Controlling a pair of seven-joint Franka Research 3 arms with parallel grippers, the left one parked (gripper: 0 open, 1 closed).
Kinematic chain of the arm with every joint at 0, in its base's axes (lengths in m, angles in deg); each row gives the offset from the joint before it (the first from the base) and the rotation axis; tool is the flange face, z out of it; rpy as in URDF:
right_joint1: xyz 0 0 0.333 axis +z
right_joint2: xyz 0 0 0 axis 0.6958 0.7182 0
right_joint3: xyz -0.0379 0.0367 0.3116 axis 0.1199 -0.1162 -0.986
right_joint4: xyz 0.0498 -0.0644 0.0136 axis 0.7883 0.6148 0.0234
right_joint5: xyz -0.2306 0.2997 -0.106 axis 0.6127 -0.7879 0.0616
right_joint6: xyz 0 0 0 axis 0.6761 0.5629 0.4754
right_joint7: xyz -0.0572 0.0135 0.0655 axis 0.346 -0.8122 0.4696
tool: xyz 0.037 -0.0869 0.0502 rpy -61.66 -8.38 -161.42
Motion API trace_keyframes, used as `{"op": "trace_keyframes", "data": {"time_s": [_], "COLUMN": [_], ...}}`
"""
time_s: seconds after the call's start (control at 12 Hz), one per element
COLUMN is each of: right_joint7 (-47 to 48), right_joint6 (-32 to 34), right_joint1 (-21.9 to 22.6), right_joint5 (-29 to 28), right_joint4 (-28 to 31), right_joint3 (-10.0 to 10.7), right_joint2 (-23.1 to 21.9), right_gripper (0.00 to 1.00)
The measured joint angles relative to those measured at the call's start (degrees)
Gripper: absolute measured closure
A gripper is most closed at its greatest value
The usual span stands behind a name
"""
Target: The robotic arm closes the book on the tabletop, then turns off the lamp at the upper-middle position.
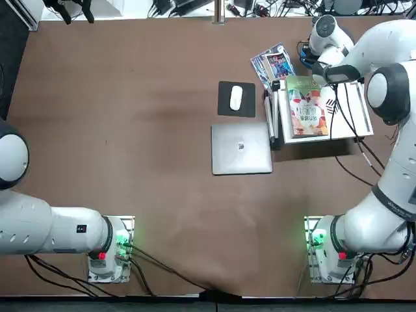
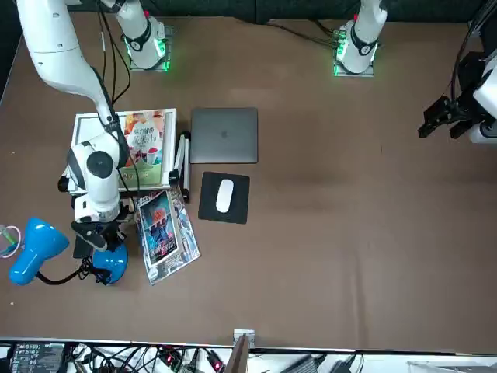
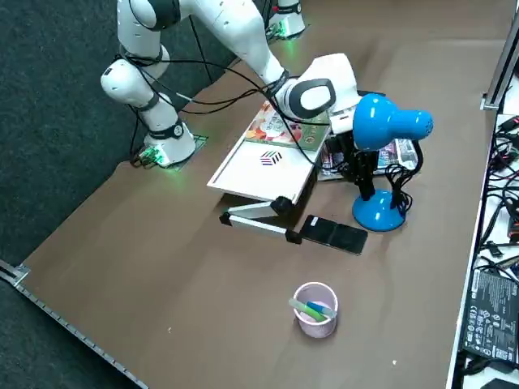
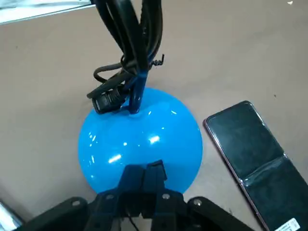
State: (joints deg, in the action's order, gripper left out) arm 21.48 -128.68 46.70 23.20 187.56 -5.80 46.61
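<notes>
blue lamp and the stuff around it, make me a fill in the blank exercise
The book lies closed on top of the white ____.
The right end effector is over the lamp's round blue ____.
The white mouse rests on a black ____.
The pens stand in a pinkish ____.

Missing words: board; base; mouse pad; cup

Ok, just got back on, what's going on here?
The robot's right claw is down over the round blue base of the desk lamp, its tips seemingly together; whether they touch it, I can't tell. The book lies closed, cover up, on the white board. A folding phone lies beside the lamp.
</notes>
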Motion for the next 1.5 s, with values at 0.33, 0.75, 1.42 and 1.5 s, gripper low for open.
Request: {"op": "trace_keyframes", "data": {"time_s": [0.33, 0.75, 1.42, 1.5], "right_joint7": [0.01, 0.25, 1.52, 1.63], "right_joint6": [-0.13, -0.38, -1.11, -1.08], "right_joint1": [-0.01, 0.0, 0.22, 0.23], "right_joint5": [0.0, 0.0, 0.0, 0.0], "right_joint4": [0.06, 0.69, 2.02, 2.04], "right_joint3": [0.0, -0.26, -1.28, -1.41], "right_joint2": [0.0, -0.13, -0.37, -0.63], "right_gripper": [0.99, 0.99, 0.99, 0.99]}}
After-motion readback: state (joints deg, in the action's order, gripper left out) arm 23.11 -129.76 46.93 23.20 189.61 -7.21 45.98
